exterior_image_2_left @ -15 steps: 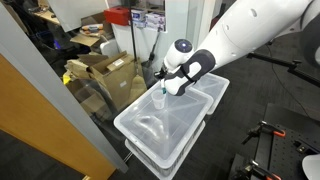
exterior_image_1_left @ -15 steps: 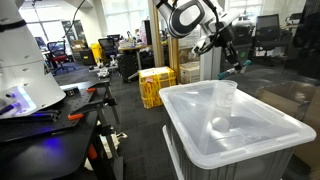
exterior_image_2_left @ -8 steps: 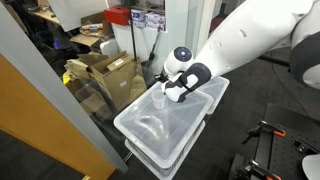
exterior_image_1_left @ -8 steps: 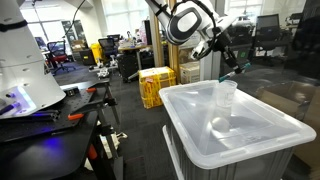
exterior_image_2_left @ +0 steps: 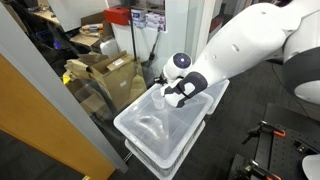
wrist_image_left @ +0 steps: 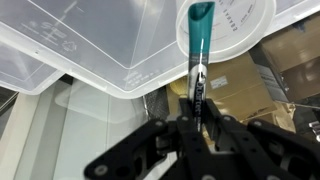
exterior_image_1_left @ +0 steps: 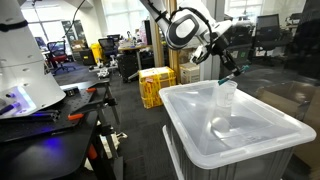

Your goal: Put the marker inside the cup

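Note:
The clear plastic cup stands upright on top of the translucent white lid of a bin; it also shows in an exterior view. My gripper is shut on the marker, a dark stick with a teal end. In the wrist view the teal end points into the cup's round rim. In an exterior view my gripper hangs just above the cup, with the marker slanting down to its mouth. In an exterior view the arm hides the gripper beside the cup.
The bin sits stacked on another bin. Cardboard boxes stand behind a glass panel. A yellow crate sits on the floor. A dark bench with tools is to the side.
My gripper has moved down and closer to the cup with the marker in it. The marker's tip now sits at the cup's rim.

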`<action>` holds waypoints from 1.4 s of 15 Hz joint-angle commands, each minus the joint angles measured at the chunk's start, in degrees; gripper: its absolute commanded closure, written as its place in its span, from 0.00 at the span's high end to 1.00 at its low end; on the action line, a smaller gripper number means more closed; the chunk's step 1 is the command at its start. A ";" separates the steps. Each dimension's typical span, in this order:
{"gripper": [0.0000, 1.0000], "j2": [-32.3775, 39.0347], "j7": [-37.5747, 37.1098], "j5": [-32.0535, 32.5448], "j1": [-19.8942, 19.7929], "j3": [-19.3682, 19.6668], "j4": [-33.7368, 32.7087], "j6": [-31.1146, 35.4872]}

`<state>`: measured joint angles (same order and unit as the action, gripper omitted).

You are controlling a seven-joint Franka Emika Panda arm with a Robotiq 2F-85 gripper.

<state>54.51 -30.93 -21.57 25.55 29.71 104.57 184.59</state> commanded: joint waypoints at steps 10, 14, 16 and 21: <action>0.05 6.54 -1.26 -2.25 0.92 1.23 -6.28 5.65; 0.05 9.00 -1.46 -2.63 1.31 2.00 -8.65 5.78; 0.05 9.84 -1.41 -2.68 1.24 2.04 -9.64 5.39; 0.05 11.45 -1.21 -2.63 1.13 1.99 -11.56 4.78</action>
<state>64.28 -30.93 -23.17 25.77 30.40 94.78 189.15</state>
